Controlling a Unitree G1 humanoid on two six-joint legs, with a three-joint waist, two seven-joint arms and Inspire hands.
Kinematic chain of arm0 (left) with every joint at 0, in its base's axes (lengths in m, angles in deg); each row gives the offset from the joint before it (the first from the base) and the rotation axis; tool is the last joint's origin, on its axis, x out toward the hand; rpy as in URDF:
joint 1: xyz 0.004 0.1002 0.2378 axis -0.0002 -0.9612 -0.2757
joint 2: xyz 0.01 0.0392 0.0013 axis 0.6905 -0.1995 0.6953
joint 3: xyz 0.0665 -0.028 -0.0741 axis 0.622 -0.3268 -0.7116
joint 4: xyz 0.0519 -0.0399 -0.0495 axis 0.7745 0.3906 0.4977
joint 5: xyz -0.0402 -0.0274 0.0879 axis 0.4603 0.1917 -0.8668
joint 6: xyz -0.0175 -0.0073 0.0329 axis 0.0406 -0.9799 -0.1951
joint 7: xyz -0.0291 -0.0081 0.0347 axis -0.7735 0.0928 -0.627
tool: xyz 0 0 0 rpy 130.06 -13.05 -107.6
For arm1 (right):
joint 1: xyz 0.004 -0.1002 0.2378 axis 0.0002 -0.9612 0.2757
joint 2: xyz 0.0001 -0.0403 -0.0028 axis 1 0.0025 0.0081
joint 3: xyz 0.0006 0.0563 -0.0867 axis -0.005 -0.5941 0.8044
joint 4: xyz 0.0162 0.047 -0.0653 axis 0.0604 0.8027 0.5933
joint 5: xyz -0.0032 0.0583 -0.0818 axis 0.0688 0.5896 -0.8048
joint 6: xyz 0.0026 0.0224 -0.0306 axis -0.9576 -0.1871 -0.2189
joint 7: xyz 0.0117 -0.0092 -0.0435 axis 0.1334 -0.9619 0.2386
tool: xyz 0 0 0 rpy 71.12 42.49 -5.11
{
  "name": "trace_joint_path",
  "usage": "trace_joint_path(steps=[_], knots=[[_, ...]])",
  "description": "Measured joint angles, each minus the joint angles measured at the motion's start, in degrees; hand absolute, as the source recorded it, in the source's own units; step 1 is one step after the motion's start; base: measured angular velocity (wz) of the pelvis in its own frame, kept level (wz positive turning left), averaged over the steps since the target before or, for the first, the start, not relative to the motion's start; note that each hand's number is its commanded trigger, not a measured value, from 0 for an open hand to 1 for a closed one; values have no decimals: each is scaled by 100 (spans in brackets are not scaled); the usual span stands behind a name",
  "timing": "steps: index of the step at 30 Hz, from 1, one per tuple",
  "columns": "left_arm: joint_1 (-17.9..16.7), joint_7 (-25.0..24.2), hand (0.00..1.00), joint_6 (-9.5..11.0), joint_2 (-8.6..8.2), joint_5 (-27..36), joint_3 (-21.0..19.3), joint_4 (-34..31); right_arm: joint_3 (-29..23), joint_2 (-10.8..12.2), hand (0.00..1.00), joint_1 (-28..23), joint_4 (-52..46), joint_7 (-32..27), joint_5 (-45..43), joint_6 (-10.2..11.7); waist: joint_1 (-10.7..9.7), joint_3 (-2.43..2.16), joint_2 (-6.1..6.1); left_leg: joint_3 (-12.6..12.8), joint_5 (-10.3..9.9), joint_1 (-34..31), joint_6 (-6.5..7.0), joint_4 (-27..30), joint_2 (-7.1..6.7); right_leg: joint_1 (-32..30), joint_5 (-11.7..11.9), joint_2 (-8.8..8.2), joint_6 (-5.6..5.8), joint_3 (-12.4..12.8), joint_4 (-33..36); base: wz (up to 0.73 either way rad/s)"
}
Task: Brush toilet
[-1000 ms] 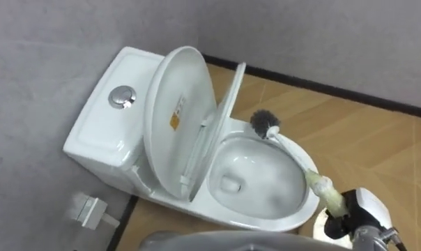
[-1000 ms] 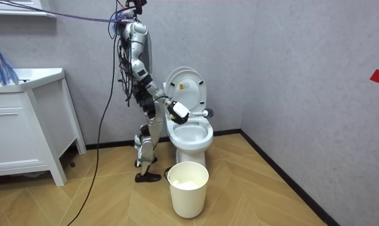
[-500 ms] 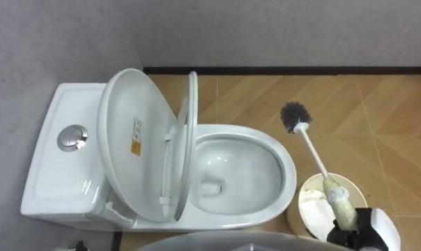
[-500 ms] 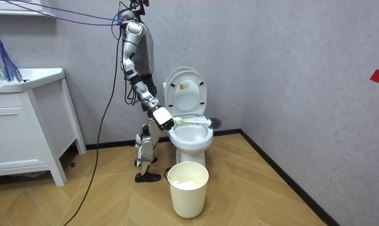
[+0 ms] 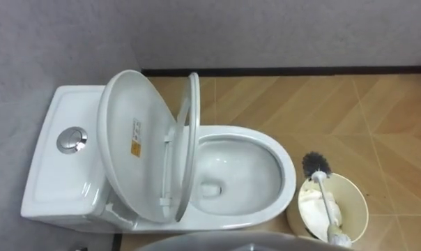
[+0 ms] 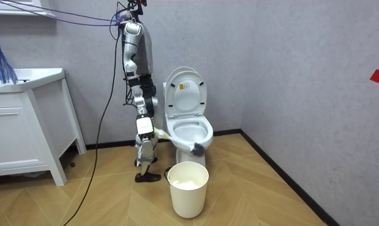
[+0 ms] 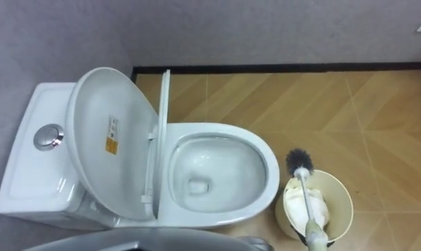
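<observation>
- I see the toilet (image 5: 71,111) with its lid (image 5: 127,125) raised, and the robot stands at its side.
- Cream bin (image 5: 355,197) is on the floor just beside the toilet's front.
- Brush (image 5: 322,192) slants over the bin, its dark bristle head at the far rim and outside the toilet.
- Right hand (image 6: 144,125) is low at the handle's end. I can't tell its grip.

Bathroom: white toilet (image 5: 238,174) against grey wall (image 6: 302,50), white vanity cabinet (image 6: 23,135) nearby.
</observation>
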Motion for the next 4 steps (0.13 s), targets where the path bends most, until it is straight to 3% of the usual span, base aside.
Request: trace_joint_path(steps=[4], knots=[[-18, -101, 0, -169, -15, -3, 1, 9, 30, -2, 0, 177, 422, 514, -2, -236, 14, 3, -12, -5, -1, 94, 1, -10, 1, 93, -2, 3, 3, 3, 11, 0]])
